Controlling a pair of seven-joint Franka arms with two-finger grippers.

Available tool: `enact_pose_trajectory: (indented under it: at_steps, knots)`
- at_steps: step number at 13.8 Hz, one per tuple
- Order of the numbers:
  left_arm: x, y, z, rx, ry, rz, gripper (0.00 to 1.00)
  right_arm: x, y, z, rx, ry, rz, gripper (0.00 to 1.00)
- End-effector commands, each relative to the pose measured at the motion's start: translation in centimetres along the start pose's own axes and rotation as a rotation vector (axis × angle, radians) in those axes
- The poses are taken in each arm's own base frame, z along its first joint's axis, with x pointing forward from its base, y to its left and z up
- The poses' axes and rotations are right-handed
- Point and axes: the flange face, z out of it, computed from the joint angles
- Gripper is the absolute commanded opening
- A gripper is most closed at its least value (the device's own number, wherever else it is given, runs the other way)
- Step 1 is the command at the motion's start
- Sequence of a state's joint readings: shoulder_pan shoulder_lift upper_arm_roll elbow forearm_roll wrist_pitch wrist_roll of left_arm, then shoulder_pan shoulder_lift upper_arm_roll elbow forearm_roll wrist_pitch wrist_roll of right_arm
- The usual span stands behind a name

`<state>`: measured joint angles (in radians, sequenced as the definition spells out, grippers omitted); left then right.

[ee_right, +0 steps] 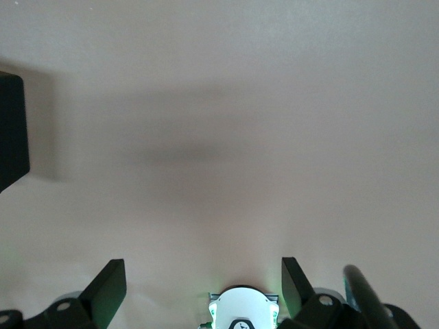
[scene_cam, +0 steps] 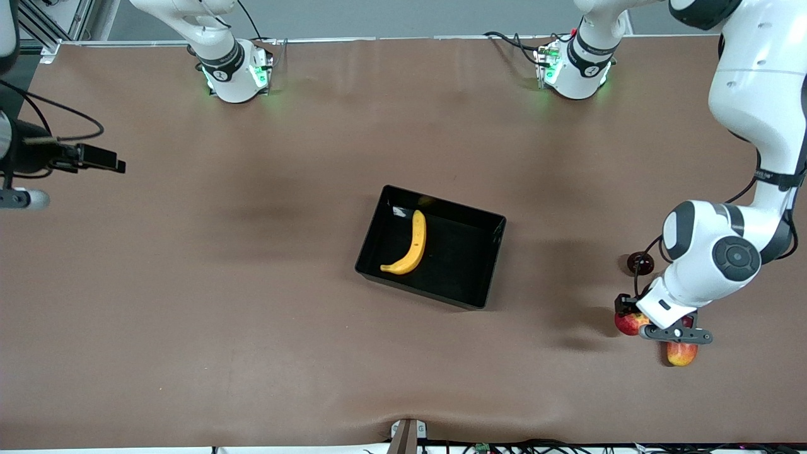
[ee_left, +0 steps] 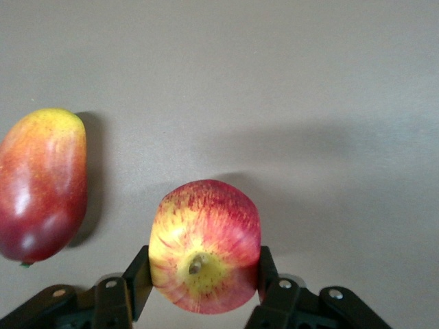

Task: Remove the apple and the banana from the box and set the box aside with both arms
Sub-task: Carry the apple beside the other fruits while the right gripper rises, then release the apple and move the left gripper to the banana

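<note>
The yellow banana (scene_cam: pixel 410 249) lies inside the black box (scene_cam: pixel 463 268) in the middle of the table. At the left arm's end of the table, my left gripper (scene_cam: pixel 632 319) (ee_left: pixel 204 274) is shut on the red, yellow-streaked apple (scene_cam: pixel 627 325) (ee_left: pixel 206 240), one finger on each side. The apple is low over the tabletop; I cannot tell whether it still touches it. My right gripper (ee_right: pixel 204 288) hangs open and empty above bare table near the right arm's base, with that arm moving.
A red-yellow mango (scene_cam: pixel 681 353) (ee_left: pixel 41 185) lies on the table close beside the apple. A small dark plum (scene_cam: pixel 640 262) sits farther from the front camera than the apple. One corner of the box (ee_right: pixel 10 130) shows in the right wrist view.
</note>
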<state>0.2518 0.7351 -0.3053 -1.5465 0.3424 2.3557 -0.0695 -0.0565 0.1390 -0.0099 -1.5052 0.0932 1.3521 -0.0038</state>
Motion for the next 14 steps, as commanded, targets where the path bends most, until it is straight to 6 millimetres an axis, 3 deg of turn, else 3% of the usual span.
enact_pose_trajectory:
  at_steps: [1,3,4,5,7,9,12,14]
  knots:
    - [0.7,-1.9,0.7,0.033,0.011,0.013,0.06,3.2,0.5,4.0,0.0,-0.103,0.0,1.0]
    - [0.6,-2.8,1.4,0.038,0.003,0.028,0.33,3.3,0.9,4.4,0.002,-0.112,0.006,1.0]
    - [0.6,-2.9,1.6,0.036,0.001,0.021,0.6,3.2,0.8,4.6,0.002,-0.118,0.008,1.0]
    - [0.6,-2.9,1.3,0.037,0.004,0.014,1.0,3.2,0.5,4.8,-0.001,-0.122,0.012,1.0]
    - [1.3,-2.0,-0.7,0.035,0.031,0.018,1.0,2.6,0.0,5.5,0.0,-0.115,0.028,1.0]
    - [2.1,-0.2,-4.5,0.006,0.066,-0.003,1.0,1.5,-0.6,6.8,-0.001,-0.058,0.02,1.0]
    - [2.5,5.1,-10.3,-0.028,0.05,0.0,1.0,0.3,-1.0,9.0,0.005,-0.001,0.017,1.0]
    - [1.9,11.2,-12.7,-0.065,0.016,-0.113,1.0,0.2,-1.2,9.0,0.005,0.0,0.026,1.0]
